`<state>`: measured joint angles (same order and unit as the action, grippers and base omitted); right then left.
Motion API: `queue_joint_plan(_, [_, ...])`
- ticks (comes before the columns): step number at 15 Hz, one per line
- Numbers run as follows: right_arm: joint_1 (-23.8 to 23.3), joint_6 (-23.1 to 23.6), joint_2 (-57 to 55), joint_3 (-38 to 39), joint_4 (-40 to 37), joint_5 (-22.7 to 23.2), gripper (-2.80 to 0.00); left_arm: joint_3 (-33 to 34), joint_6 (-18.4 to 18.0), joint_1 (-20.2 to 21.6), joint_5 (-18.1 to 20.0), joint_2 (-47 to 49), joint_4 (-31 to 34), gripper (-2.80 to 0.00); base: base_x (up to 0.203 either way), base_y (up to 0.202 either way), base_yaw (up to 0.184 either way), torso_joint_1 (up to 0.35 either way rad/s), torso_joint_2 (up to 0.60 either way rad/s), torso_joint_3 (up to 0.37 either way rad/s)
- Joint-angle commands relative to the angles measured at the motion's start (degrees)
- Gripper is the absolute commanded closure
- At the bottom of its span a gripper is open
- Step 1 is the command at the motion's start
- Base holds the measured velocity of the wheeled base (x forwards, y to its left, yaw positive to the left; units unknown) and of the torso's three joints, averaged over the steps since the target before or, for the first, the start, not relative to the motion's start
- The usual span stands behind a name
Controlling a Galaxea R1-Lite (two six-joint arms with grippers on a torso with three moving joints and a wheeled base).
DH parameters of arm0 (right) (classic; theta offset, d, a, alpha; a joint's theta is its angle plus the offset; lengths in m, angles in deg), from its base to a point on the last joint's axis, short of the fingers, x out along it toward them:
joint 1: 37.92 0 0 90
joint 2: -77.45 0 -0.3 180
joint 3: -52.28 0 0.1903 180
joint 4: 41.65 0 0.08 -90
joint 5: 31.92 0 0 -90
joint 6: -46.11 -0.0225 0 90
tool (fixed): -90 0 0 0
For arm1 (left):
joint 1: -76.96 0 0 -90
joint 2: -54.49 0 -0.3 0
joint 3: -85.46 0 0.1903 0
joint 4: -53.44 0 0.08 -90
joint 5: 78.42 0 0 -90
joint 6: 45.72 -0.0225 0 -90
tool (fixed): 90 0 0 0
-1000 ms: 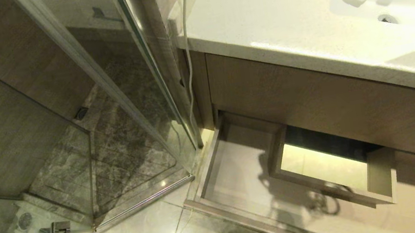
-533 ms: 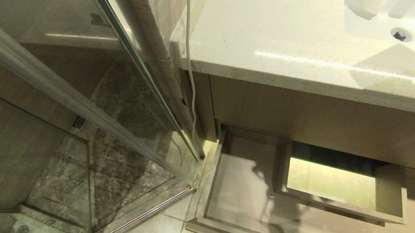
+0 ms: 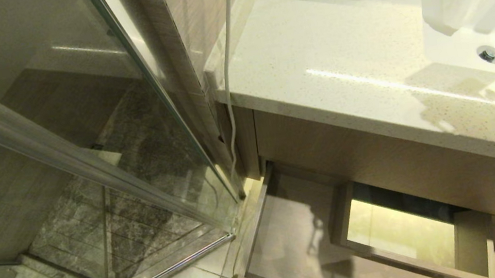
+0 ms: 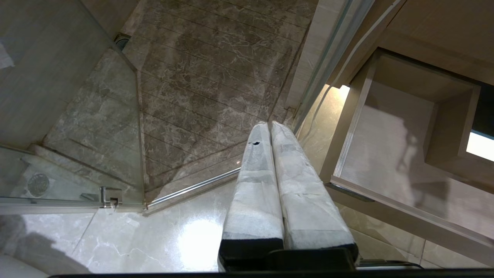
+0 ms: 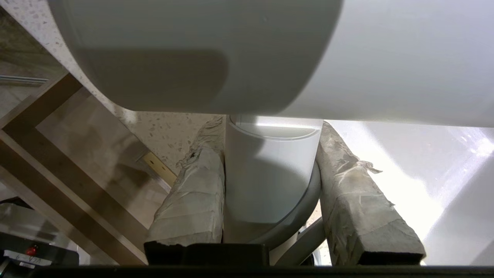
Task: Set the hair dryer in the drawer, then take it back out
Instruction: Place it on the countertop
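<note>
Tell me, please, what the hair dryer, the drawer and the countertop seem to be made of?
Hair dryer: likely smooth white plastic with a soft sheen; the right gripper clamps its handle.
Drawer: pale wood or wood-look board, matte, with faint straight grain.
Countertop: probably polished stone or composite; cream, finely speckled, with a bright light streak.

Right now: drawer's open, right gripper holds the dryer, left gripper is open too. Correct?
Not quite. The left gripper is shut, fingers pressed together with nothing between them, as the left wrist view shows. The drawer is open, and the right gripper does hold the dryer.
</note>
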<state>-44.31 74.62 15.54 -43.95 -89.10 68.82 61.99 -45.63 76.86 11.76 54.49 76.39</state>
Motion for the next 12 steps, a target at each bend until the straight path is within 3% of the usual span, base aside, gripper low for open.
queue_joint_plan(1, [2.57, 0.15, -2.6, -0.71, -0.62, 0.07, 0.0, 0.01, -0.01, 0.01, -0.01, 0.09, -0.02, 0.0, 0.0, 0.0, 0.0, 0.0, 0.0, 0.0])
queue_joint_plan(6, [10.77, 0.02, -11.56, -6.86, -2.18, 0.97, 0.0, 0.01, 0.08, 0.01, -0.01, 0.09, -0.02, 0.0, 0.0, 0.0, 0.0, 0.0, 0.0, 0.0])
queue_joint_plan(12, [14.17, 0.14, -23.18, -17.07, -1.24, 1.47, 0.0, 0.01, 0.07, 0.01, -0.01, 0.09, -0.02, 0.0, 0.0, 0.0, 0.0, 0.0, 0.0, 0.0])
